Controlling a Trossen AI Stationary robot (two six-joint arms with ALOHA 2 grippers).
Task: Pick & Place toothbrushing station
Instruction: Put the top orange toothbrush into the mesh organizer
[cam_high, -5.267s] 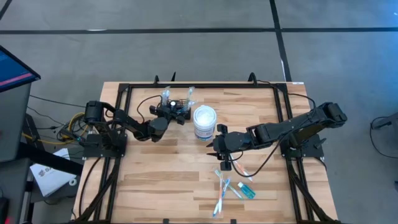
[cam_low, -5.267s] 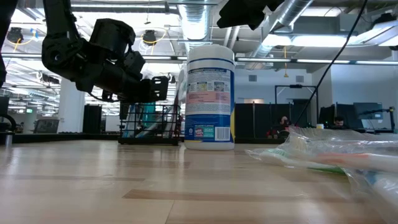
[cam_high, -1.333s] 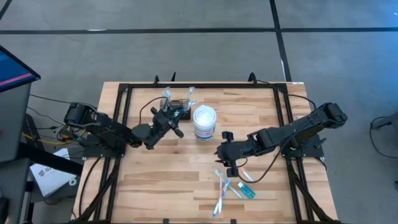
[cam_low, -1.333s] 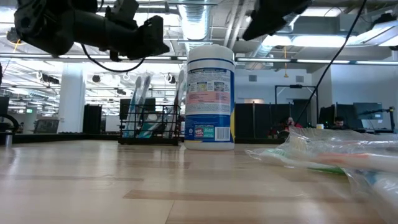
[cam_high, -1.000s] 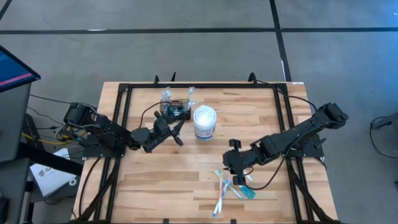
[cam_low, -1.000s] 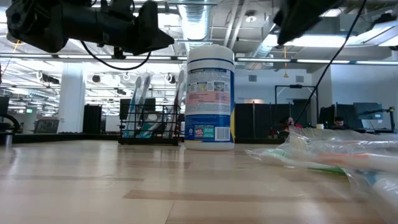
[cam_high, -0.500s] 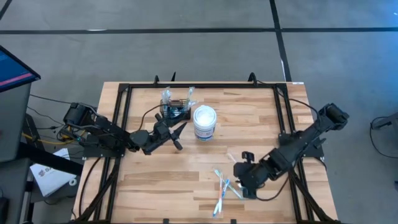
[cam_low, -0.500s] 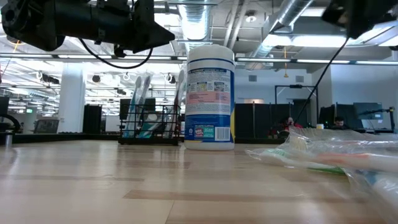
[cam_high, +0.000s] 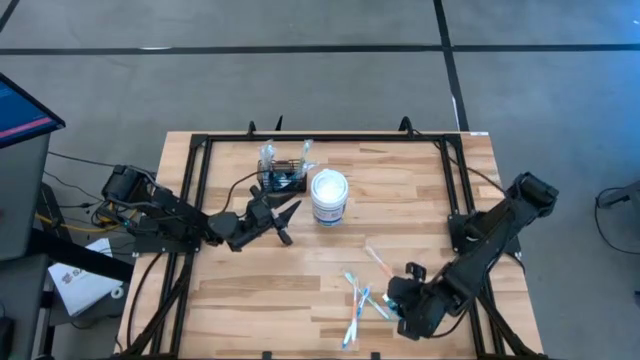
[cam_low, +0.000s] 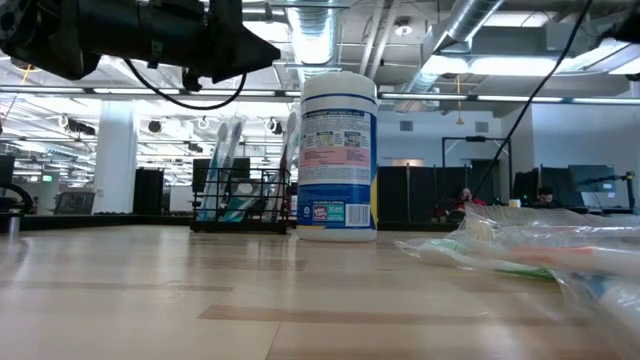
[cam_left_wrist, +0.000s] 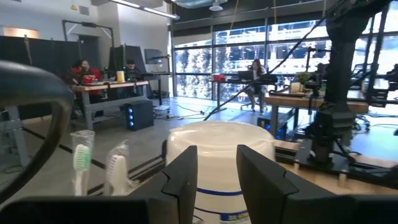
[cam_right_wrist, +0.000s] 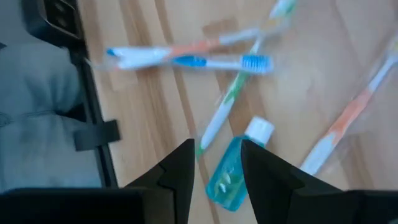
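Note:
The toothbrushing station (cam_high: 281, 180) is a small black wire rack that stands on its base at the far side of the table, just left of the white tub (cam_high: 329, 197). Toothbrushes stand upright in it (cam_low: 228, 170). My left gripper (cam_high: 287, 224) hovers open and empty above the table, on the near side of the rack, pointing level at the tub (cam_left_wrist: 217, 155). My right gripper (cam_high: 398, 302) is open near the table's front right. It points down over loose toothbrushes (cam_right_wrist: 205, 61) and a small blue bottle (cam_right_wrist: 231, 174), touching nothing.
Loose wrapped toothbrushes (cam_high: 356, 302) lie near the front edge, and one more (cam_high: 378, 260) lies farther back. A black frame rail (cam_high: 196, 190) runs along the table's left, far and right sides. Bare wood (cam_high: 250, 290) lies at the front left. People sit at desks far behind.
My right gripper has swung toward the table's near edge and to the right, sinking a little and rolling about its own axis. It now hangs over the loose toothbrushes and the bottle.

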